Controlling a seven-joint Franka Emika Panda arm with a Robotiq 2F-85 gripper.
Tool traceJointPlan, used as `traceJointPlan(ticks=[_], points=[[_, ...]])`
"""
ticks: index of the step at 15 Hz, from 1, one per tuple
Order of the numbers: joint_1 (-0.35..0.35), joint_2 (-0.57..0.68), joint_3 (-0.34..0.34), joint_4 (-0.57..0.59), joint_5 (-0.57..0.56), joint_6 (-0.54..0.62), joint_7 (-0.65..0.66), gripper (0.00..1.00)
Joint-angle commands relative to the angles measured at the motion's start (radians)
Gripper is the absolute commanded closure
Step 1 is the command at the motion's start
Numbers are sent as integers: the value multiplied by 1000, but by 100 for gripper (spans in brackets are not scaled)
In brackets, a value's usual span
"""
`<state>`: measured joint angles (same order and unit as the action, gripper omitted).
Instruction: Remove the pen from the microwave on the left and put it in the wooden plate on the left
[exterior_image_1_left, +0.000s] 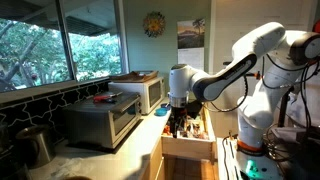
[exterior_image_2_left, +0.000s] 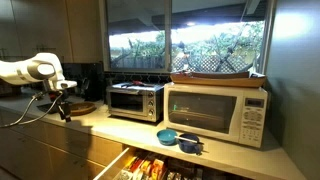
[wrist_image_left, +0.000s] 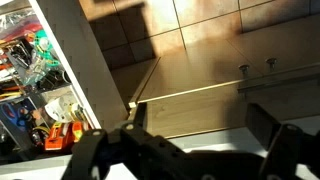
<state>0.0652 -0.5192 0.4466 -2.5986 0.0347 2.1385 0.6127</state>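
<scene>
Only the wrist view shows the claw spread open and empty beside a cluttered drawer. An exterior view places it apart from the microwave. The pen is too small to find.

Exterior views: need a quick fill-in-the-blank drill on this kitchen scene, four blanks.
1. The door of the boxy silver-steel microwave with dark glass is ___.
2. The flat red thing lies on ___ of that microwave.
3. The light wooden drawer full of colourful clutter is pulled ___.
4. The two small bowls in front of the cream-white microwave are ___ in colour.
Missing words: shut; top; open; blue.
</scene>
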Motion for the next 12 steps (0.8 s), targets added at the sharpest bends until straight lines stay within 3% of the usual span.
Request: traceJointPlan(ticks=[1,3,8,12], points=[[31,7,-31,1,-20,-1,15,0],[-17,-11,-2,11,-118,105,75,0],[-74,-7,-27,174,-346,205,28,0],[-126,-18,-90,236,-403,392,64,0]])
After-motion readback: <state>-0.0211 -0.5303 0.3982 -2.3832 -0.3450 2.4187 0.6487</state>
